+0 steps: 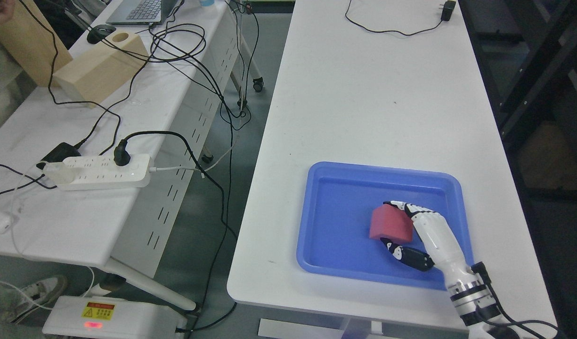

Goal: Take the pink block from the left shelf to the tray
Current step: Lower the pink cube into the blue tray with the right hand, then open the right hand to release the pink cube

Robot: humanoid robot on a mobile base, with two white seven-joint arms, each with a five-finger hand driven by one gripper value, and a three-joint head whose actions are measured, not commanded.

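Note:
The pink block (390, 223) is inside the blue tray (335, 188) on the white table, right of the tray's middle. My right hand (397, 225) comes in from the lower right and is shut on the block, with white fingers (403, 206) curled over its far side and the black thumb (401, 254) along its near side. I cannot tell whether the block rests on the tray floor or is held just above it. My left arm is out of view.
The white table (363, 94) carries a black cable and plug (446, 9) at its far end. A second table (81, 207) at left holds a power strip (100, 172), cables, wooden blocks (100, 68) and a laptop. A gap of floor lies between the tables.

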